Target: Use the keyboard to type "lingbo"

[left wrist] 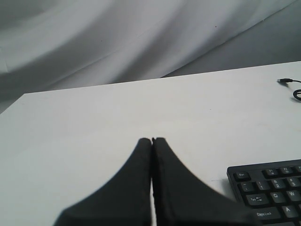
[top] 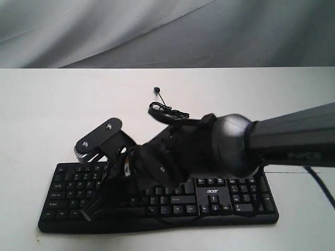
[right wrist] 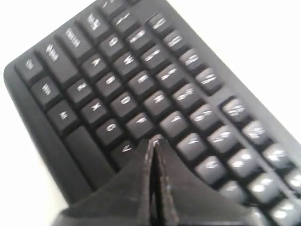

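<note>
The flat white table (top: 52,115) carries the wide black plastic keyboard (top: 241,201) near its front edge. The thick black right arm (top: 293,138) reaches across the keyboard. The right gripper (right wrist: 154,141), fingers pressed together, is over the letter keys. The left gripper (left wrist: 152,140), fingers also together, hangs over bare table beside the keyboard. A thin black cable (top: 166,111) lies coiled behind.

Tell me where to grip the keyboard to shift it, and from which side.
Likely the keyboard by its short left end near Esc, left gripper coming low from the left: flat thin slab, that edge bare, right gripper over the letter keys.
</note>
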